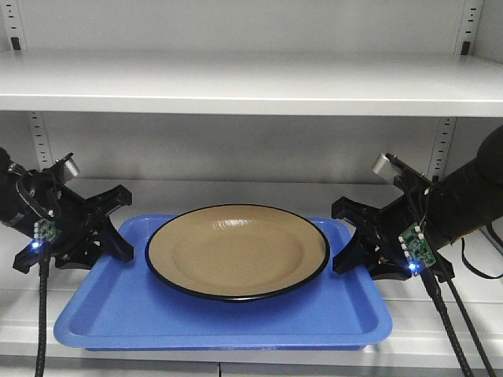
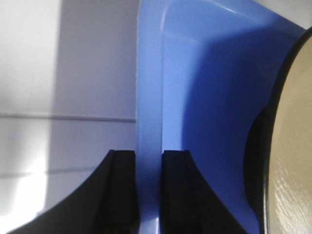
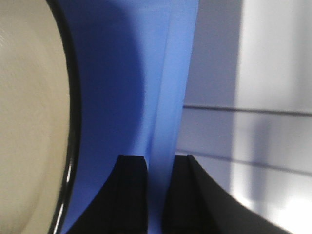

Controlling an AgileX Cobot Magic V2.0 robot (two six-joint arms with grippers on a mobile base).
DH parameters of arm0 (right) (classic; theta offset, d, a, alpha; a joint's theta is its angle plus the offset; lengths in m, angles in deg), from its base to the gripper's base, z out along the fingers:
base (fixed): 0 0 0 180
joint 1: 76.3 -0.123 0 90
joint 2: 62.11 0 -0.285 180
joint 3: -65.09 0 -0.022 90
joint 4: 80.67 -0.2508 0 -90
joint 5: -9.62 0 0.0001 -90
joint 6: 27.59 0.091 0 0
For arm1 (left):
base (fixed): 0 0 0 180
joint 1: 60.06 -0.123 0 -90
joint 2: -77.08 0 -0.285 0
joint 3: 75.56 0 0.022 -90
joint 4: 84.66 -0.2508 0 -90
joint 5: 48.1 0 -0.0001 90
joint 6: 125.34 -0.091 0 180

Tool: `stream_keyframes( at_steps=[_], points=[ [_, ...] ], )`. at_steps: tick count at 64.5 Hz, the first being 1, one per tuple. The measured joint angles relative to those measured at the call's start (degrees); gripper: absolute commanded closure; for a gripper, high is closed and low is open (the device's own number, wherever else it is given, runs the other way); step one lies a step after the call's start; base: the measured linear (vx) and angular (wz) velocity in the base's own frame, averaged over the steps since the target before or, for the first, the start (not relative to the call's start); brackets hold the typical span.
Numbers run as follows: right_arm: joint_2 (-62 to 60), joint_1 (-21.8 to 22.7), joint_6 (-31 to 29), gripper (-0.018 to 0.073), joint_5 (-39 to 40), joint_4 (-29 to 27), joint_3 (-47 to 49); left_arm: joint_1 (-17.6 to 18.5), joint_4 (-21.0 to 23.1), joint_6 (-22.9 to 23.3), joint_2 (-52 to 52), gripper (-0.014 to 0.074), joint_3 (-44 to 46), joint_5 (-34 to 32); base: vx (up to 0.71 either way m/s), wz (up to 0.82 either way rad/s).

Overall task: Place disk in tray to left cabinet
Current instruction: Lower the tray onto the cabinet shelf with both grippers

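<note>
Left gripper (image 2: 148, 195) and right gripper (image 3: 160, 195) each pinch a side rim of the tray (image 1: 118, 302) — plate (image 1: 236, 251) centred, cabinet (image 1: 251, 82) shelf above.

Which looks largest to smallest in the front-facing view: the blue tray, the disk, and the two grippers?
1. The tray, widest thing there.
2. The disk, lying inside it.
3. The left gripper and right gripper look alike in size, so no ranking; each grips a short edge of the tray.
</note>
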Motion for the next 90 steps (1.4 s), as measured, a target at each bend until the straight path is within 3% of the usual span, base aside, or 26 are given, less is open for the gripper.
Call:
stream_keyframes(
  at_steps=[61,76,90],
  points=[
    [0.0,0.0,0.0,0.0564,0.5,0.0,0.0,0.0,-0.1,0.0,0.0,0.0596,0.0,-0.1,0.02,-0.02],
    [1.7,0.0,-0.1,0.0564,6.3,-1.1,0.0,0.0,-0.3,0.1,-1.9,0.0596,0.0,-5.2,0.00,0.00],
    [5.0,-0.1,-0.2,0.0561,13.7,-2.8,0.0,0.1,0.9,0.1,-4.6,0.0596,0.0,-13.8,0.00,0.00]
  ],
)
